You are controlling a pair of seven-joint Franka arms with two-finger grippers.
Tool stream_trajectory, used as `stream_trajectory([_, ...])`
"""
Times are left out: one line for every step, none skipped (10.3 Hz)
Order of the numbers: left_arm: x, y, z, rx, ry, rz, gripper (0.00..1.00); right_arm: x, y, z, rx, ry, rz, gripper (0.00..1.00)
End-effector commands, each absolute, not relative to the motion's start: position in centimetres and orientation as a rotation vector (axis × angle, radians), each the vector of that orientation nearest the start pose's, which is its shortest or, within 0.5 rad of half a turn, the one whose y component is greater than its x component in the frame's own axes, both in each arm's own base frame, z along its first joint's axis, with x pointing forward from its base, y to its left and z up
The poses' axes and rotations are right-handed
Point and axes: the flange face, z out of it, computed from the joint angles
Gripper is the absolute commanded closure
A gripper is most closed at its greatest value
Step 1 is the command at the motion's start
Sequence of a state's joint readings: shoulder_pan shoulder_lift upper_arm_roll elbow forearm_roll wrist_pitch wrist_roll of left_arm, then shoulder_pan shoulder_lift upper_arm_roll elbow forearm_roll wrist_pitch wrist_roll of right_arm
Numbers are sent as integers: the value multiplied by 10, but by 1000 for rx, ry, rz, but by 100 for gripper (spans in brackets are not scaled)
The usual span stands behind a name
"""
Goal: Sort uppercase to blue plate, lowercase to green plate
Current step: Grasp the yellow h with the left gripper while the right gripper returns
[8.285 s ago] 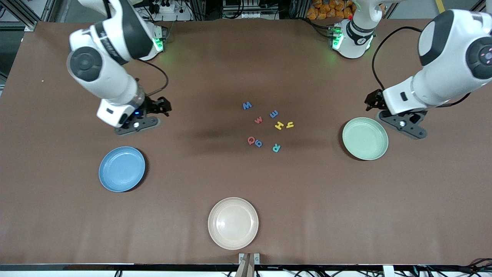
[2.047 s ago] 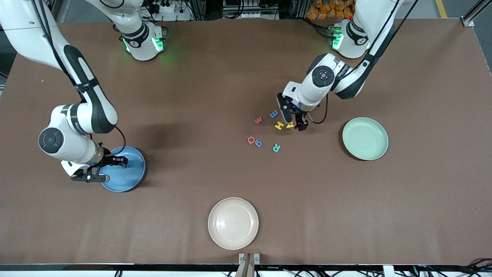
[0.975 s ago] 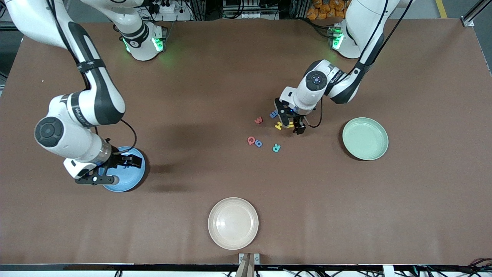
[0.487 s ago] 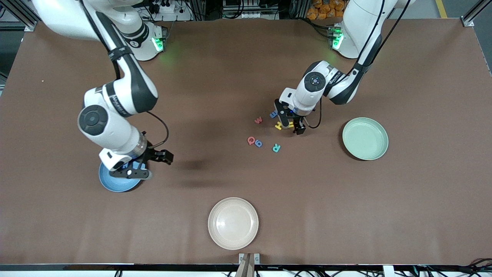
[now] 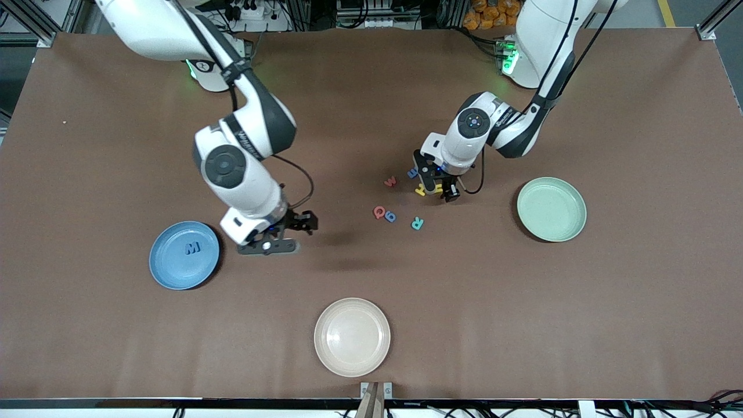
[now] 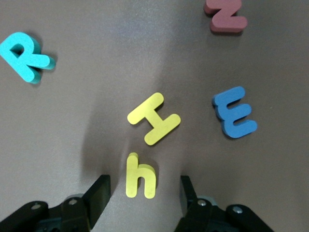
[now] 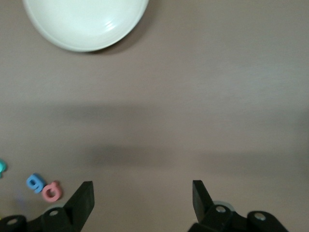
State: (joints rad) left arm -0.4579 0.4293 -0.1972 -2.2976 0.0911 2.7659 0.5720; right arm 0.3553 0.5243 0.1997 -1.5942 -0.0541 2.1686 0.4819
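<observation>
- Since a second ago: right gripper (image 5: pixel 288 232) has left the blue plate (image 5: pixel 168 270) and now hangs over bare table between that plate and the letter cluster; blue M (image 5: pixel 193 248) lies on the plate
- Plates, three: cream plate (image 5: pixel 352 337) nearest the camera, then blue plate at the right arm's end, green plate (image 5: pixel 551 209) at the left arm's end, nothing on it
- Letters, eight: one on the blue plate, seven mid-table – teal R (image 5: pixel 417 223), red Q (image 5: pixel 379 212) touching blue q (image 5: pixel 390 217), yellow H (image 5: pixel 420 189), yellow h (image 6: pixel 140 177), red w (image 5: pixel 390 182), blue m (image 5: pixel 413 172) farthest
- Right gripper: jaws wide apart, holding nothing
- Left gripper (image 6: pixel 143 193): low over the cluster, jaws partly open, a finger on either side of yellow h, gaps visible, not gripping
</observation>
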Motion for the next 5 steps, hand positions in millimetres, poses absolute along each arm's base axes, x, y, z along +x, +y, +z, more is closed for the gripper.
stream_trajectory([413,-334,163,-2532,1918,-81,55,593,387,317,-3092,-227,-57,14])
stream_trajectory([414,-333,164,-2533,1916,-85,62,592,393,309,-3093,-290,-90,14])
stream_trajectory([414,-333,164,-2533,1916,-86,67,587,408,304,-3069,-379,-141,14])
stream_trajectory([415,-333,164,-2535,1914,-86,69,575,428,295,-3053,-466,-155,14])
stream_trajectory([416,-332,166,-2534,1913,-93,72,566,441,289,-3044,-518,-155,13])
